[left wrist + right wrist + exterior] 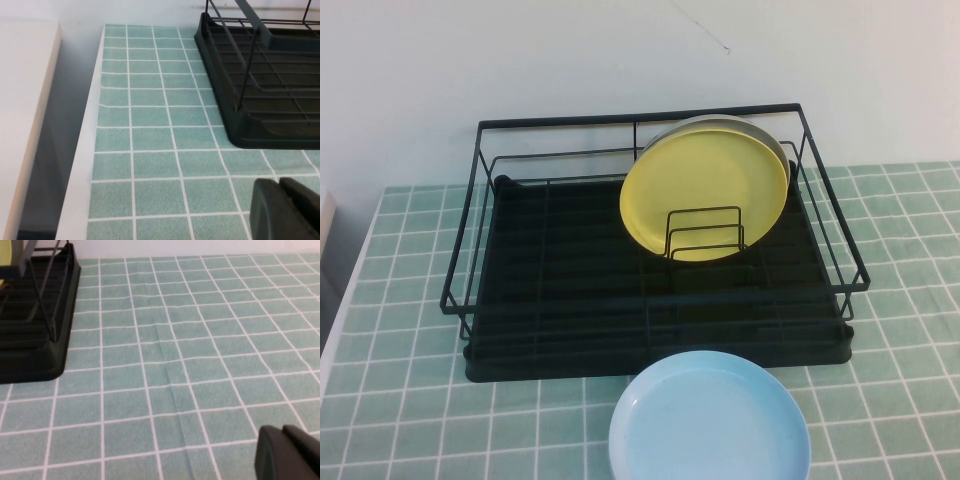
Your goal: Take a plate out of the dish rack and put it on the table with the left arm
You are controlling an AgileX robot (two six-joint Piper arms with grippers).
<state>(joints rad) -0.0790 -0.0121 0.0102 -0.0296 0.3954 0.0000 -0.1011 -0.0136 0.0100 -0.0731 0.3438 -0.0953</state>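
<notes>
A: Starting at nine o'clock in the high view: bare teal-green tiled bench [390, 400], white grout lines, pale edge strip running down that side.

B: Then, centre toward twelve o'clock?

A: Dish rack [560, 270], black wire frame on a black ridged tray base, standing on the bench. Inside, toward one o'clock, a yellow plate [705, 195] standing upright on edge in the small wire plate holder [705, 235], with a pale plate [765, 135] right behind it, only its rim showing.

B: And the plate itself?

A: Plate [710, 420] at six o'clock, lying flat on the bench just in front of the rack's tray, outside it. Round, sky-blue, glossy, plain, with a shallow raised rim; near edge cut off by the picture's border. Cannot tell whether touching the tray edge or just apart.

B: Left tool?

A: Left tool [287, 210] seen only from its own wrist camera: dark fingertips pressed together, closed on nothing, hovering low over bare tiles beside the rack's near corner. Nothing between the fingers. Not visible from the high camera.

B: Further toward three o'clock?

A: More open tile on the bench. Right tool [290, 452] likewise seen only from its own wrist camera, dark tips low over bare tiles, with the rack well off to one side. Closed there, on nothing.
</notes>
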